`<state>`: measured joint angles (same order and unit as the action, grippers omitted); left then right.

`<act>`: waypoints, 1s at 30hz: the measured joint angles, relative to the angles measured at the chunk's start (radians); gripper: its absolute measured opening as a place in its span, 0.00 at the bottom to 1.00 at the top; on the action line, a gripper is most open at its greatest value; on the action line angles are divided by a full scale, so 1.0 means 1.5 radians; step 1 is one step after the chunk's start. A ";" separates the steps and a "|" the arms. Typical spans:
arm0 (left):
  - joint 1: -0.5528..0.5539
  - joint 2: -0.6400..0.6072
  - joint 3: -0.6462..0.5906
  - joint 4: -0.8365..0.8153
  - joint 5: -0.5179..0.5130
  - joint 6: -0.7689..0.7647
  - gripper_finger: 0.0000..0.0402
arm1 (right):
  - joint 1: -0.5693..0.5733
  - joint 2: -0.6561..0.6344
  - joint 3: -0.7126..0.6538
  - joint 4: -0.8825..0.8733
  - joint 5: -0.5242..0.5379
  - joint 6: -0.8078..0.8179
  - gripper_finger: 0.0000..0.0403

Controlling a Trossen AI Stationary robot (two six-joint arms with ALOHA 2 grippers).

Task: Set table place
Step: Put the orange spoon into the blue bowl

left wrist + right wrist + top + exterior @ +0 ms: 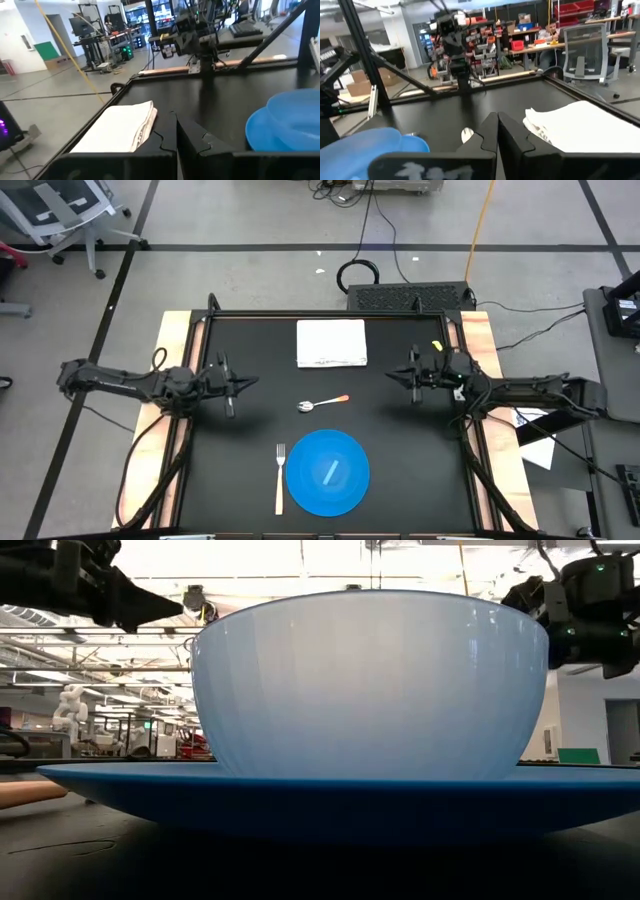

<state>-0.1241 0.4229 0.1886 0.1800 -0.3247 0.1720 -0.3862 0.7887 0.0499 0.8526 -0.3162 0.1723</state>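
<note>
A flat blue plate (pixel 300 490) lies near the table's near edge with a translucent blue bowl (pixel 328 472) standing on it. The bowl fills the low view (pixel 370 680). A pale-handled fork (pixel 280 478) lies left of the plate. An orange-handled spoon (pixel 323 403) lies just beyond the plate. My left gripper (pixel 252 383) hovers shut at mid-left, above the table, pointing toward the middle. My right gripper (pixel 392 376) hovers shut at mid-right, facing it. Both are empty, and their fingers meet in the wrist views (pixel 176 125) (pixel 496 125).
A folded white cloth (pixel 331 343) lies at the table's far middle and shows in both wrist views (pixel 120 127) (pixel 580 125). Pale wooden strips (pixel 172 360) run along the left and right sides. The room beyond holds chairs, cables and benches.
</note>
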 joint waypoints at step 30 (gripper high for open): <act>-0.035 0.002 0.000 0.009 -0.063 0.040 0.06 | 0.027 0.271 0.492 -0.735 0.053 -0.066 0.30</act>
<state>-0.1768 0.4252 0.1886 0.1937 -0.4194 0.2321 -0.3451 1.1956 0.7876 -0.2506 -0.2363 0.0738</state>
